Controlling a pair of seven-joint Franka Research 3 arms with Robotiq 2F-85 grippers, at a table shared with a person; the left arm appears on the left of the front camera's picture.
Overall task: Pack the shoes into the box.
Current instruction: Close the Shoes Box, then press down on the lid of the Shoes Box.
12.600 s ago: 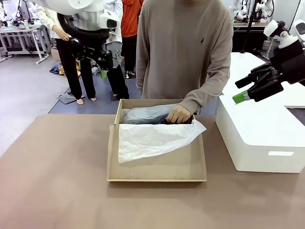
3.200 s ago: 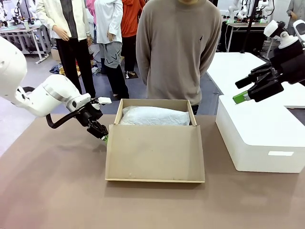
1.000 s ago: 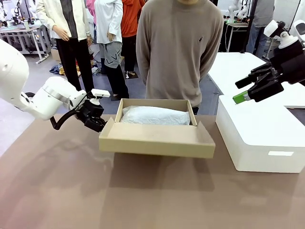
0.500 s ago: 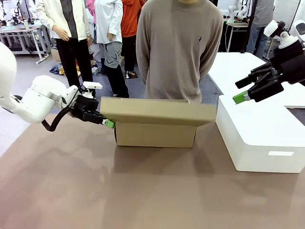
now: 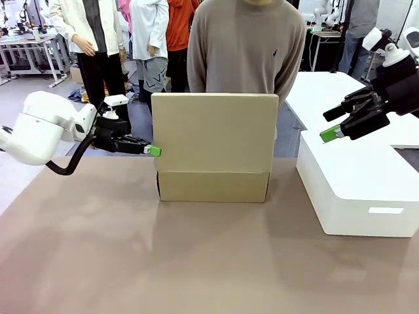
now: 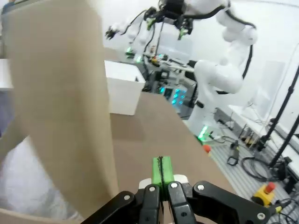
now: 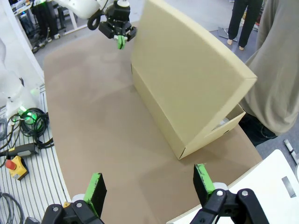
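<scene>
Standing lid (image 5: 215, 133) upright on box (image 5: 213, 186), left gripper (image 5: 154, 151) closed empty beside it, right gripper (image 5: 330, 133) wide open.

The left arm (image 5: 46, 127) reaches in low from the left side, its wrist level and pointing toward the middle. The left gripper (image 5: 153, 151) has its green pads pressed together. The right arm (image 5: 396, 72) hangs raised at the far right, and the right gripper (image 5: 335, 123) has its fingers spread wide, gripping nothing.
</scene>
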